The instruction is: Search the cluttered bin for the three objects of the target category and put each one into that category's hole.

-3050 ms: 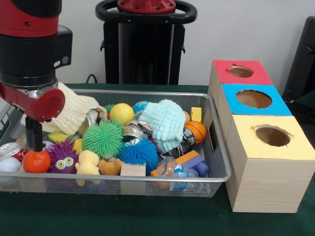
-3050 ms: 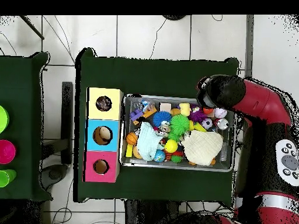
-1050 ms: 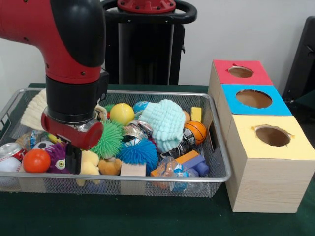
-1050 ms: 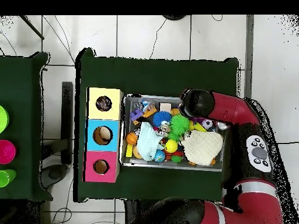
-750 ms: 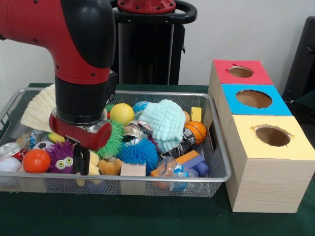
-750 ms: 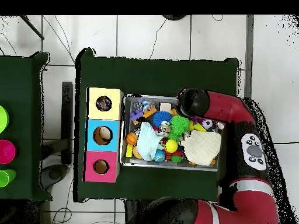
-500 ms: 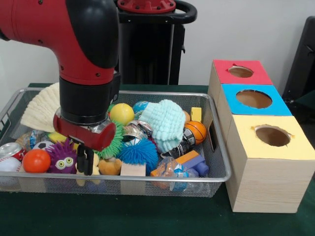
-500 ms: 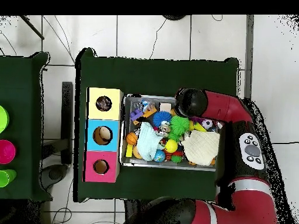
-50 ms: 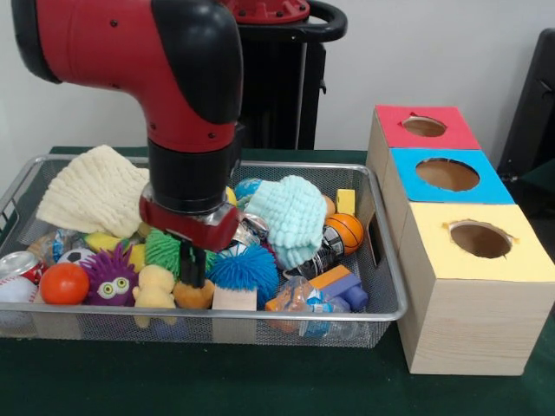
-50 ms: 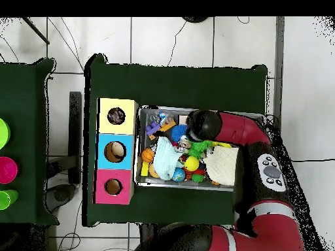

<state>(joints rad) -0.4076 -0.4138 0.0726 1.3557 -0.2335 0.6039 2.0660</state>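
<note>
claw (image 9: 192, 267) low in wire bin (image 9: 381, 260), over toys

One wire mesh bin (image 9: 381, 305) holds mixed toys. Three spiky rubber balls: green (image 9: 162, 250), blue (image 9: 243, 267), and purple with eyes (image 9: 109, 279). Two knitted cloths: cream (image 9: 94, 192) and pale teal (image 9: 295, 215). One orange ball (image 9: 64, 283), one small basketball (image 9: 346, 231). Three holed boxes at right: red (image 9: 422, 126), blue (image 9: 448, 175), yellow (image 9: 479, 241).

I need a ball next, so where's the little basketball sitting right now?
In the front view the basketball lies at the wire bin's right end, just right of the pale blue knitted cloth and below the yellow block.
</note>
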